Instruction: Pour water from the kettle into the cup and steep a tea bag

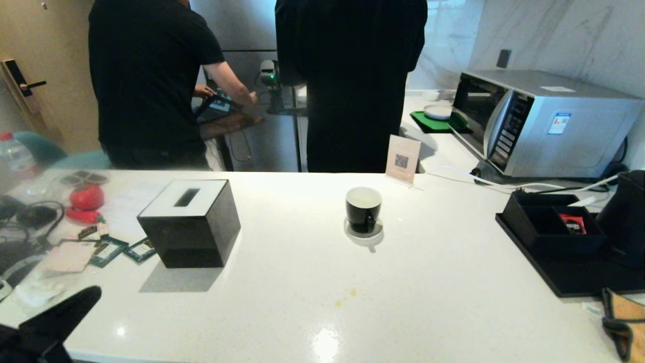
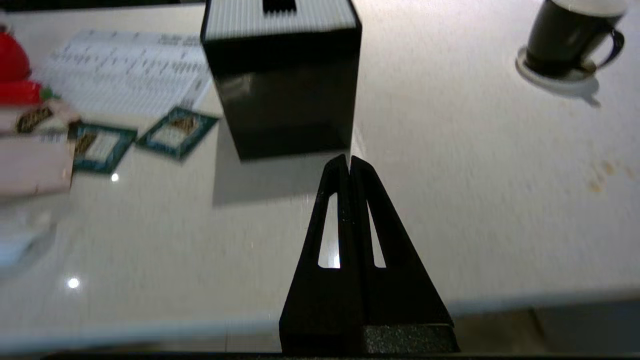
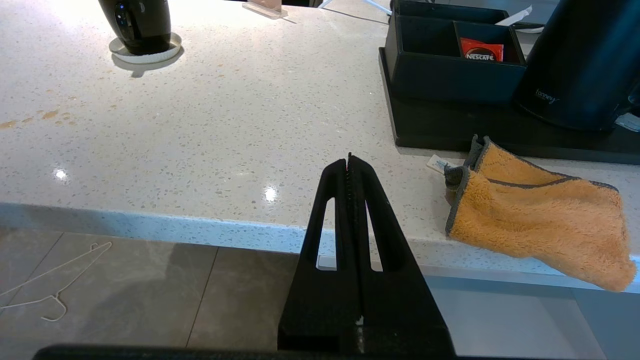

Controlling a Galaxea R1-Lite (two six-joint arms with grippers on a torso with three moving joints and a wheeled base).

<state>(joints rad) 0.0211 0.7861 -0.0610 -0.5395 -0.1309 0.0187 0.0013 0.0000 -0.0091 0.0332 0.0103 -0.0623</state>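
The cup [image 1: 363, 206], glossy black outside and white inside, stands on its white saucer [image 1: 364, 233] at mid-counter. It also shows in the left wrist view, cup [image 2: 570, 35], and the right wrist view, cup [image 3: 137, 22]. The matte black kettle [image 1: 625, 222] stands on a black tray at the far right, kettle [image 3: 585, 60]. Flat teal tea bag sachets [image 1: 108, 250] lie at the left, sachets [image 2: 177, 132]. My left gripper [image 1: 75, 302] is shut and empty over the counter's near left corner, left gripper [image 2: 348, 160]. My right gripper [image 3: 350, 159], shut and empty, sits at the counter's front edge.
A black tissue box [image 1: 189, 222] stands left of the cup. A black organiser [image 1: 549, 227] on the tray holds a red sachet. An orange cloth [image 3: 540, 215] lies at the front right. A microwave [image 1: 539, 121] stands behind. Two people stand beyond the counter.
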